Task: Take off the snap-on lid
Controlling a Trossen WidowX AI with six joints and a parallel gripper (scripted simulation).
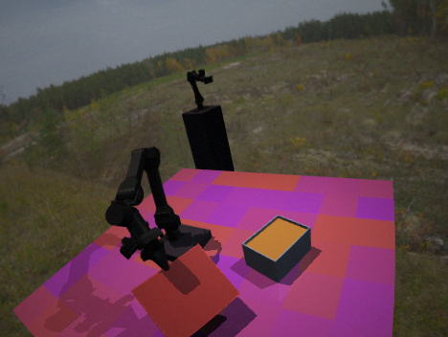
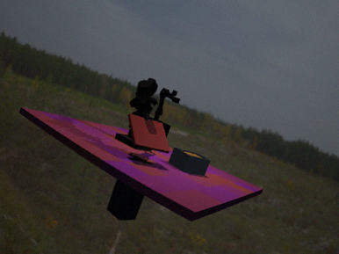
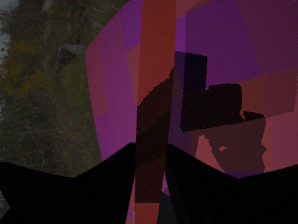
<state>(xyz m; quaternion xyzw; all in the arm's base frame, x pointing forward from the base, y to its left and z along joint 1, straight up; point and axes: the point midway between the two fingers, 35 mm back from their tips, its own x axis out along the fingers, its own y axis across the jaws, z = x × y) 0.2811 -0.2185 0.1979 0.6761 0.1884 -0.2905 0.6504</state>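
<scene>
The red lid point(image 1: 201, 302) point(image 2: 155, 140) point(image 3: 158, 45) is held in the air above the table, tilted, with its broad face toward the top and exterior views. In the wrist view it shows edge-on as a red strip between the fingers. My gripper point(image 1: 167, 268) point(image 3: 149, 149) is shut on the lid's edge nearest the arm. The storage box point(image 1: 260, 260) point(image 2: 188, 162) stands upright and open on the table, dark grey-blue outside with an orange inside. It is to the right of the lid in the top and exterior views. The fingertips are small and dark in the exterior view.
The table point(image 1: 366, 306) point(image 2: 198, 200) has a pink, purple and orange patchwork top. The lid's shadow falls on it below the lid. The arm's base point(image 1: 191, 240) stands behind the lid. A second small arm point(image 1: 196, 91) stands on a black pedestal point(image 1: 209, 139) beyond the table's far edge.
</scene>
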